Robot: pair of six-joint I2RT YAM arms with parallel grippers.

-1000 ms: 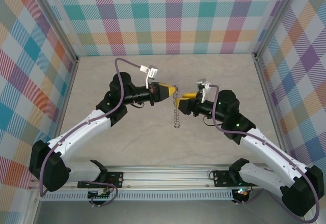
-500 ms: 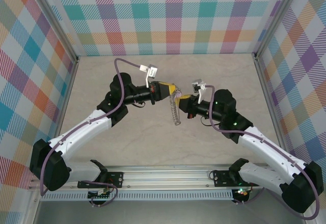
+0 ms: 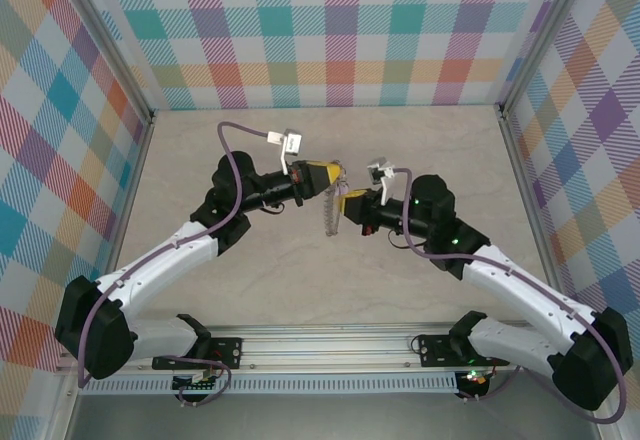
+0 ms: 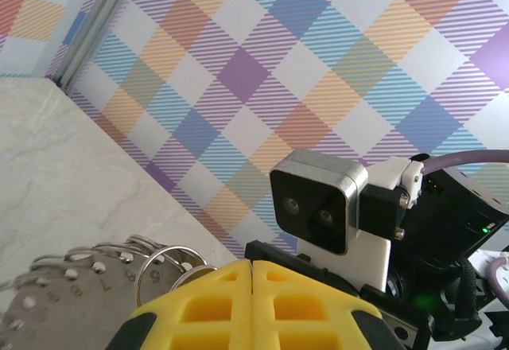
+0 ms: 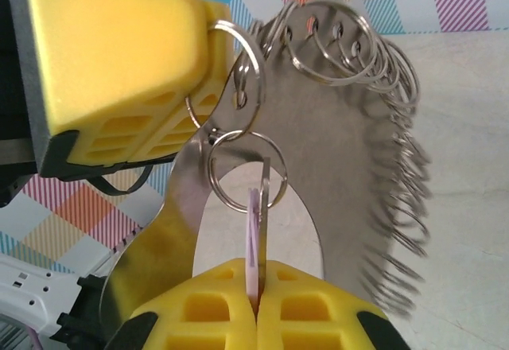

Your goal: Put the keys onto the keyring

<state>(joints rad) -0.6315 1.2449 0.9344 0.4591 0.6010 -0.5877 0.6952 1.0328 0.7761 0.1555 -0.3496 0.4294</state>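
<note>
From above, the left gripper (image 3: 328, 174) and the right gripper (image 3: 345, 203) meet tip to tip over the pale marbled table (image 3: 260, 270), and the large thin silvery-grey metal keyring (image 3: 329, 216), its rim lined with small wire loops, hangs edge-on just below and between their yellow foam fingertips, clear of the tabletop. In the left wrist view the left gripper's fingers (image 4: 215, 302) are pressed fully together. The keyring's flat plate (image 4: 71, 306) juts out to the lower left of them, with a row of holes carrying wire loops (image 4: 163, 264) and tiny stamped numerals beside the holes, a 5 and a 10 just legible. Straight ahead sits the right arm's grey-and-white camera block (image 4: 318, 207), which bears no readable marking. In the right wrist view the right gripper's jaws are clamped on the keys (image 5: 254, 235), a tiny dark metal key joined to a pale lilac oblong tag, standing upright and edge-on between the pads. Its tip reaches into a small split ring (image 5: 238, 171) on the keyring just above the fingertips. To the upper left, the yellow foam fingers (image 5: 119, 56) of the left gripper pinch a wire loop at the plate's edge.
</note>
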